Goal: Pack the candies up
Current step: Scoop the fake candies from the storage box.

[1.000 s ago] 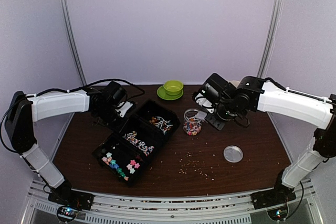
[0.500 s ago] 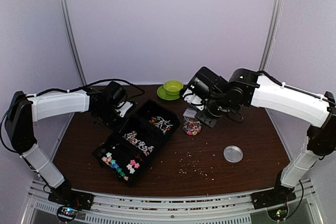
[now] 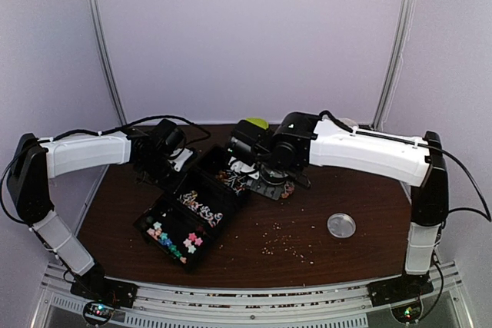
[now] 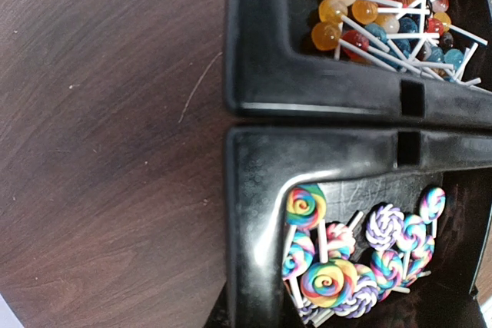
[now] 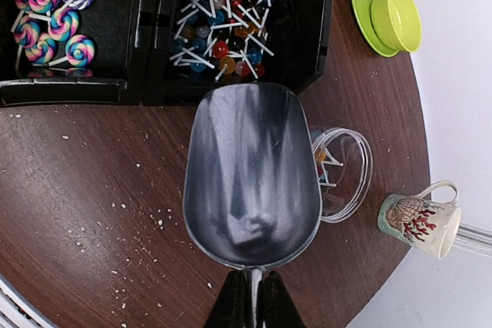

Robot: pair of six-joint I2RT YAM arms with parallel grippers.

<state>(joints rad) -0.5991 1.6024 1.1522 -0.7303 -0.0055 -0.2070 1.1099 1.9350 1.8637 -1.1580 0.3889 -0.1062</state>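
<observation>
The candies (image 3: 175, 239) are small pastel sweets in the near compartment of the black tray (image 3: 217, 226) and the lollipops in the tray and a clear jar; both wrist views show lollipops. My right gripper (image 5: 250, 301) is shut on the handle of an empty metal scoop (image 5: 252, 182). It holds the scoop above the table, between the tray's far compartment and the jar (image 5: 344, 176). In the top view the right gripper (image 3: 265, 170) hangs by the tray's far end. My left gripper (image 3: 171, 160) sits at the tray's back left rim (image 4: 257, 213), apparently clamped on it.
The far compartment holds ball lollipops (image 5: 223, 28), the middle one swirl lollipops (image 5: 54, 13). The jar holds a few lollipops. A green bowl on a saucer (image 5: 394, 17) and a mug (image 5: 419, 224) stand behind. A round lid (image 3: 341, 226) and pale crumbs (image 3: 288, 245) lie on the table.
My right arm has swung left with the scoop, from beside the jar to the tray's far end. The left arm and the tray have not moved.
</observation>
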